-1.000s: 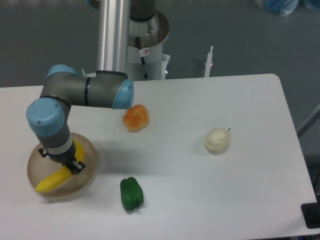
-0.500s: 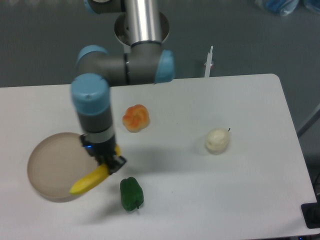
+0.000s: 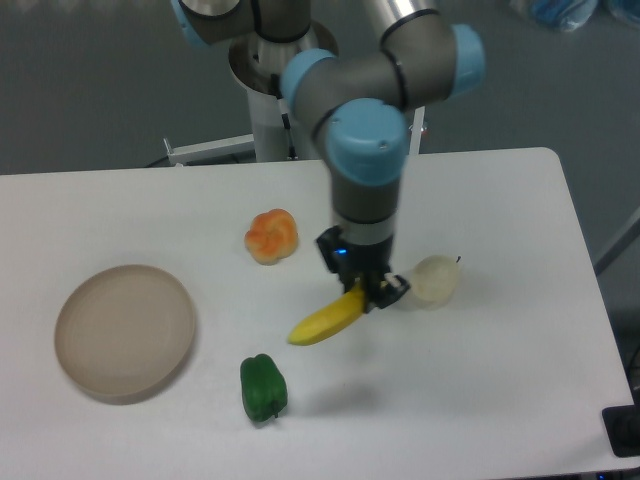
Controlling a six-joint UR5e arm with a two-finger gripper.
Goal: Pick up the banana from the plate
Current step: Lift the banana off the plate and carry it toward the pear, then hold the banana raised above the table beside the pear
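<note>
My gripper point(image 3: 366, 289) is shut on the upper end of the bright yellow banana point(image 3: 322, 322) and holds it in the air over the middle of the table. The banana hangs tilted, its free end pointing down and left. The beige-tan plate point(image 3: 124, 331) sits at the left of the table with nothing on it, well away from the gripper.
An orange-yellow lumpy bread roll lies left of the gripper. A cream-white fruit point(image 3: 433, 280) lies just right of the gripper. A green pepper point(image 3: 263, 388) lies below left, near the plate. The arm's base post point(image 3: 278, 90) stands at the table's back edge.
The gripper has lifted the banana off the plate and carried it right, from over the plate to the middle of the table. The plate is now bare.
</note>
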